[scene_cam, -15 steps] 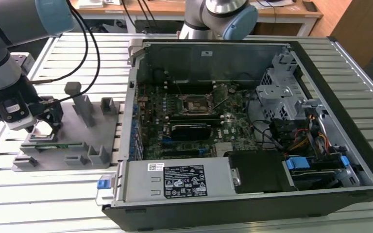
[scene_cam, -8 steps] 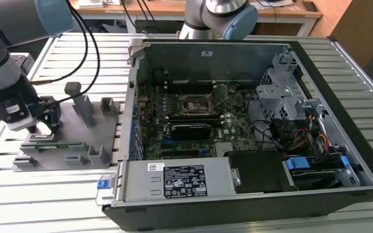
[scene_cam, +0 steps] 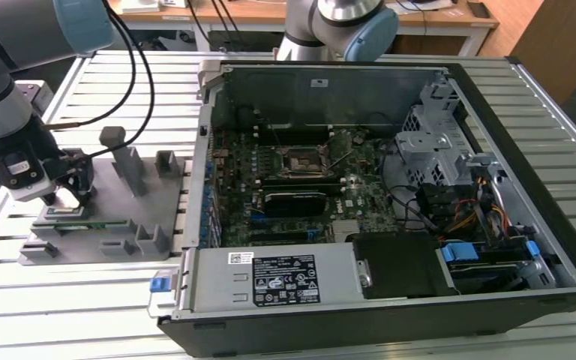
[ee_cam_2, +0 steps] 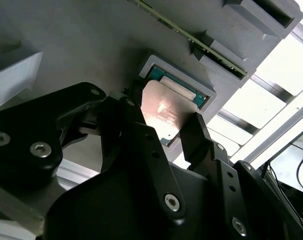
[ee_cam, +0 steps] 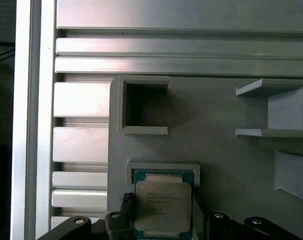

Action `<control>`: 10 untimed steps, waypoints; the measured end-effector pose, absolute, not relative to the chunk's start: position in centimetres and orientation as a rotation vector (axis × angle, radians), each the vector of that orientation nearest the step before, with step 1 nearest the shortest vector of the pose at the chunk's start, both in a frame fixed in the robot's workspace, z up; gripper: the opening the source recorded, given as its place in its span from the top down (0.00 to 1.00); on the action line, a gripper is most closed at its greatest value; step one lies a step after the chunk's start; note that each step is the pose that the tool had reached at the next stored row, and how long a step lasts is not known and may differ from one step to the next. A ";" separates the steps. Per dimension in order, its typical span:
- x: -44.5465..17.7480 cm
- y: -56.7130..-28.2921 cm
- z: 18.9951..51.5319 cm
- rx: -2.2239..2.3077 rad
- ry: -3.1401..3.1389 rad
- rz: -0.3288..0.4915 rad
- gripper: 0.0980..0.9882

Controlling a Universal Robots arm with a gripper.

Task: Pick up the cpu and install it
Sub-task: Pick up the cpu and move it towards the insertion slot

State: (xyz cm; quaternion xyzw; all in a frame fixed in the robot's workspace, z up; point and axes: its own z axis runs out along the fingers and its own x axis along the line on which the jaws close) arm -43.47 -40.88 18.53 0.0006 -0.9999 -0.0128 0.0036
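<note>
Black and two-fingered, my gripper (scene_cam: 68, 199) sits low over the grey plastic fixture block (scene_cam: 68, 251) at the exterior view's left, well apart from the open black computer case (scene_cam: 268, 330). In the second wrist view its fingers (ee_cam_2: 196, 135) are clamped on opposite edges of the small flat square cpu (ee_cam_2: 164, 107), silver-topped and green-rimmed, lying in the fixture's shallow recess. In the first wrist view I see the same grip on the cpu (ee_cam: 163, 205)

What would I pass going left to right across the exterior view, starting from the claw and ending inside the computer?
claw → tall grey post → blue tab → socket → drive cage
</note>
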 end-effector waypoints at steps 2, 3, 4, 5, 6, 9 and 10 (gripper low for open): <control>-43.5 -40.9 18.5 0.002 -3.134 -0.040 0.50; -43.5 -40.9 18.5 0.002 -3.134 -0.040 0.50; -43.5 -40.9 18.4 0.002 -3.134 -0.040 0.50; -43.5 -40.9 18.4 0.002 -3.134 -0.040 0.50; -43.5 -40.9 18.4 0.002 -3.134 -0.040 0.49; -43.5 -40.9 18.4 0.002 -3.134 -0.040 0.42; -43.5 -40.9 18.4 0.002 -3.134 -0.040 0.42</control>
